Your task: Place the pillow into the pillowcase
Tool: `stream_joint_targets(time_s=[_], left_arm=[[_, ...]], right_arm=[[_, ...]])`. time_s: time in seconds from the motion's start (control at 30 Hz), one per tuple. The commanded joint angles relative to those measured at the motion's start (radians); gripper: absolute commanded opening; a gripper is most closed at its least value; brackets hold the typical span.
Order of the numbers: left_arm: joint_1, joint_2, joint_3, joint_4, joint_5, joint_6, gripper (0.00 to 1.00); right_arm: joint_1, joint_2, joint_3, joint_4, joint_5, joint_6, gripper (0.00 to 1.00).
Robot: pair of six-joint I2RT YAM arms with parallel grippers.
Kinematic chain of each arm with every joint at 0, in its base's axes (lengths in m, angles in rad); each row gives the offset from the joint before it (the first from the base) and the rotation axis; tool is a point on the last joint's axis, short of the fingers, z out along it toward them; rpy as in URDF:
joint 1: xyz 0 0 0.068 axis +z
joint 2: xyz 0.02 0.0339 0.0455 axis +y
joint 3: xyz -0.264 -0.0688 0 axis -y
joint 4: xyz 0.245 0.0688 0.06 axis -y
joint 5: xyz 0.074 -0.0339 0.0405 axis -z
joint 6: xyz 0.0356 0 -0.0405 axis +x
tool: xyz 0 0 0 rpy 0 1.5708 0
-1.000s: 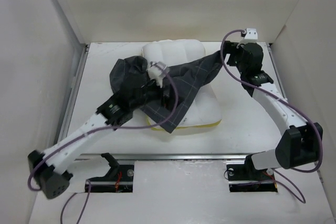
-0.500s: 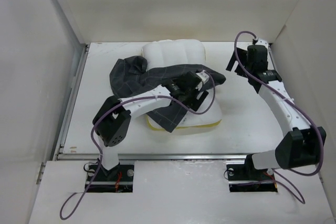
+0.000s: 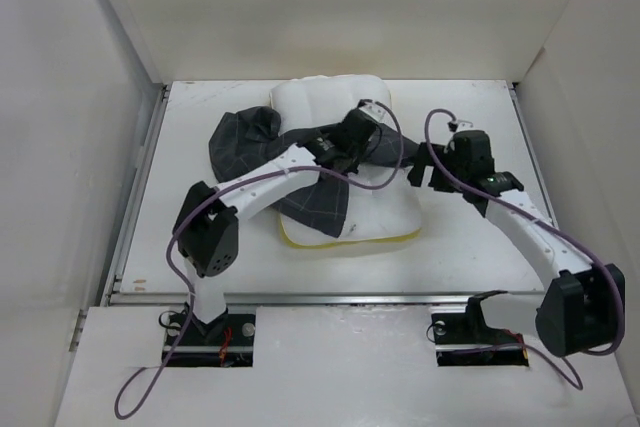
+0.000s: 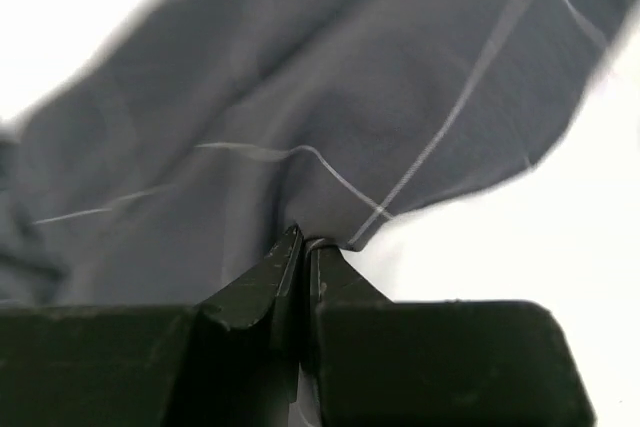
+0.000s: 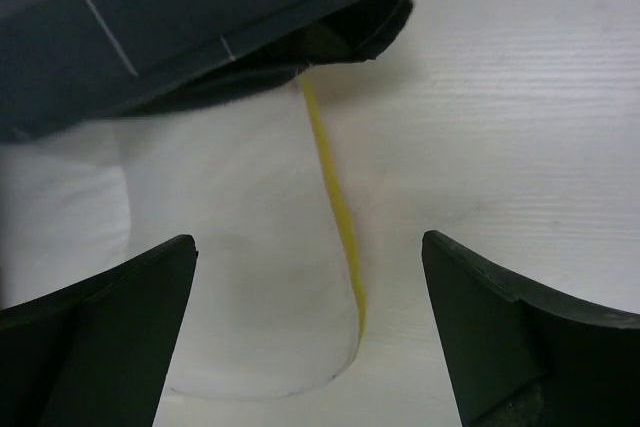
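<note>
The white pillow (image 3: pixel 380 212) lies mid-table with a yellow band (image 3: pixel 350 240) along its near edge. The dark checked pillowcase (image 3: pixel 240 142) is draped across its middle. My left gripper (image 3: pixel 375 147) is over the pillow's middle. The left wrist view shows it (image 4: pixel 305 245) shut, pinching a fold of the pillowcase (image 4: pixel 300 97). My right gripper (image 3: pixel 418 177) hovers at the pillow's right edge. In the right wrist view it (image 5: pixel 308 242) is open and empty above a pillow (image 5: pixel 220 247) corner with its yellow band (image 5: pixel 335 207). Beyond lies the pillowcase (image 5: pixel 180 27) hem.
White walls enclose the table (image 3: pixel 470 237) on the left, back and right. A metal rail (image 3: pixel 300 297) runs along the near edge and another (image 3: pixel 140 177) down the left side. Purple cables loop off both arms.
My left gripper went from open to shut on the pillowcase and shifted back over the pillow. My right arm swung down from the back right corner to the pillow's right edge, with its jaws wide.
</note>
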Motion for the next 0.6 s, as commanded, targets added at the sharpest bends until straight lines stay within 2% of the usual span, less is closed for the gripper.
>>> stream_joint_targets(time_s=[0.0,0.03,0.1,0.13,0.17,0.2,0.27,0.3,0.33,0.37,0.4,0.53,0.57], left_arm=[[0.089,-0.190,0.009,0.023,-0.014,-0.003,0.00],[0.131,-0.210,-0.003,0.023,-0.003,-0.003,0.00],[0.185,-0.263,-0.022,0.047,0.026,-0.015,0.00],[0.198,-0.279,-0.039,0.047,0.036,-0.026,0.00],[0.213,-0.294,-0.039,0.047,0.048,-0.026,0.00],[0.233,-0.320,-0.068,0.063,0.071,-0.026,0.00],[0.242,-0.340,-0.080,0.063,0.082,-0.035,0.00],[0.257,-0.340,-0.080,0.063,0.091,-0.035,0.00],[0.258,-0.356,-0.080,0.063,0.091,-0.035,0.00],[0.270,-0.366,-0.089,0.063,0.091,-0.044,0.00],[0.280,-0.376,-0.089,0.073,0.102,-0.044,0.00],[0.291,-0.376,-0.099,0.073,0.149,-0.044,0.00],[0.291,-0.376,-0.099,0.083,0.164,-0.035,0.00]], right_arm=[[0.082,0.037,-0.024,0.079,-0.039,-0.038,1.00],[0.108,0.055,-0.035,0.095,-0.030,-0.038,1.00],[0.236,0.133,0.006,0.134,0.021,-0.038,1.00],[0.237,0.167,0.007,0.134,0.021,-0.029,1.00],[0.290,0.205,0.043,0.143,0.074,-0.029,1.00],[0.306,0.288,0.087,0.132,0.134,-0.005,0.95],[0.306,0.365,0.108,0.119,0.159,0.024,0.68],[0.297,0.399,0.144,0.082,0.186,0.043,0.49],[0.287,0.443,0.154,0.053,0.234,0.125,0.20],[0.271,0.443,0.154,0.012,0.304,0.187,0.00],[0.187,0.405,0.140,-0.056,0.434,0.271,0.00],[0.022,0.292,0.114,-0.136,0.536,0.315,0.00],[-0.062,0.272,0.126,-0.183,0.573,0.324,0.00]])
